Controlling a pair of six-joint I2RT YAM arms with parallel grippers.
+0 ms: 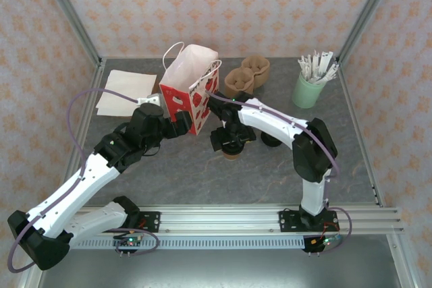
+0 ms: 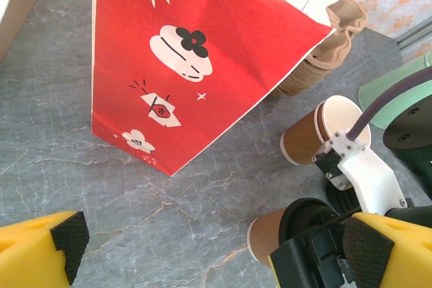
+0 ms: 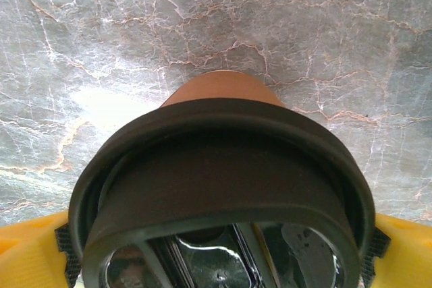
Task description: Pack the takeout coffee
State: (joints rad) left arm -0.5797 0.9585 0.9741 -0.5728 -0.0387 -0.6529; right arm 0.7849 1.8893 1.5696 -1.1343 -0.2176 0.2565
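Your right gripper (image 3: 219,261) is open around the coffee cup (image 1: 231,153) at its black lid. The cup is near the red-and-white bag (image 1: 192,92), on its right side; you cannot tell if it touches the surface of the grey marbled table (image 1: 169,173). Your left gripper (image 2: 216,244) is spread wide with nothing between, facing the bag. Peach patterned walls (image 1: 236,5) and metal posts (image 1: 71,15) close the table.

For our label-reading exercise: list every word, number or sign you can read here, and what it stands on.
No readable text.
The bag: drawings only; the red mark on its lantern drawing is too small to read.
The lidded cup and white-topped cup: plain brown sleeves, no print.
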